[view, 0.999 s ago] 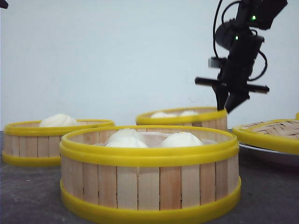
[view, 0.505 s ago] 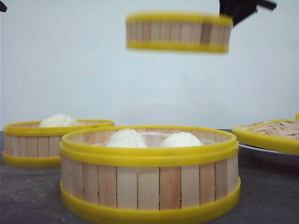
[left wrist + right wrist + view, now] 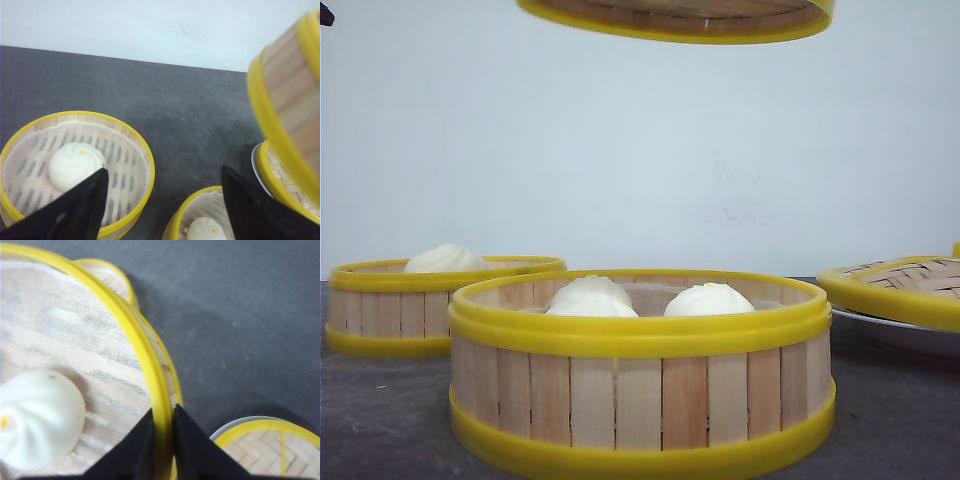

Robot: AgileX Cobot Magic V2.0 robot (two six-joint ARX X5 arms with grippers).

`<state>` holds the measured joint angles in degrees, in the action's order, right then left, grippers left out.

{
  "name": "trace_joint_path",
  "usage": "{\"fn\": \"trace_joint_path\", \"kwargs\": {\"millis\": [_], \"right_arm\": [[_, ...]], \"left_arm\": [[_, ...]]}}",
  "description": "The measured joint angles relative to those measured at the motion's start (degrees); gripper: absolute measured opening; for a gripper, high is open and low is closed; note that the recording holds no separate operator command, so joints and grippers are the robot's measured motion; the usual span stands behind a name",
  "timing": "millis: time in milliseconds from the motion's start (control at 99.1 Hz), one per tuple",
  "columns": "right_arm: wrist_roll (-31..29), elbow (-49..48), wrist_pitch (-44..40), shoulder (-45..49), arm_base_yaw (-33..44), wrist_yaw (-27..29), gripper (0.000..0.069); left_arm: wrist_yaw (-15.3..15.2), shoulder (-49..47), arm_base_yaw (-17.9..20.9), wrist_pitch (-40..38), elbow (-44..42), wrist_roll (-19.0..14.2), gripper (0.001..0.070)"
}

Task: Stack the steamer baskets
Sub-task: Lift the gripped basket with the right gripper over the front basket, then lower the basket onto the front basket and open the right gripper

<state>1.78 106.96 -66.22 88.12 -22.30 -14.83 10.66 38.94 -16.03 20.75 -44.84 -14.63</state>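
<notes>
Lifted basket (image 3: 680, 20) rose further since the earlier frame, now at the front view's top edge above the near basket (image 3: 640, 375). Right pincer (image 3: 162, 450) was clamped on its rim; left pincer (image 3: 162, 200) hung open.

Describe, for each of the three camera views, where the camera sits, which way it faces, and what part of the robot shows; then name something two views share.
Front view: low at table level, facing the wall across the near basket; only the left gripper's dark tip shows, at the top left corner, with the lifted basket overhead.
Left wrist view: above the table, looking down on the left basket; the open left gripper shows.
Right wrist view: high up, looking down; the right gripper pinches the lifted basket's rim.
Shared: all three show the woven lid.
</notes>
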Motion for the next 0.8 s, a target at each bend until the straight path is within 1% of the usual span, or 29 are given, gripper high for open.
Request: {"fn": "trace_joint_path", "kwargs": {"millis": [111,333,545,696,797], "right_arm": [[0.4,-2.7,0.3,0.0,-1.7,0.0,0.0031],[0.8,-11.5,3.7,0.0,-4.9,0.2,0.0031],[0.8,-21.0,11.4,0.0,-7.5,1.3,0.0031],[0.8,-27.1,15.8,0.0,-8.0,3.9,0.0031],[0.7,-30.5,18.7,0.0,-8.1,4.3,0.0031]], "left_arm": [[0.0,0.0,0.0,0.0,0.0,0.0,0.0435],[0.0,-0.2,0.0,-0.3,0.0,0.0,0.0435],[0.0,-0.3,0.0,-0.4,0.0,0.0,0.0435],[0.0,-0.3,0.0,-0.4,0.0,0.0,0.0435],[0.0,-0.3,0.0,-0.4,0.0,0.0,0.0435]]}}
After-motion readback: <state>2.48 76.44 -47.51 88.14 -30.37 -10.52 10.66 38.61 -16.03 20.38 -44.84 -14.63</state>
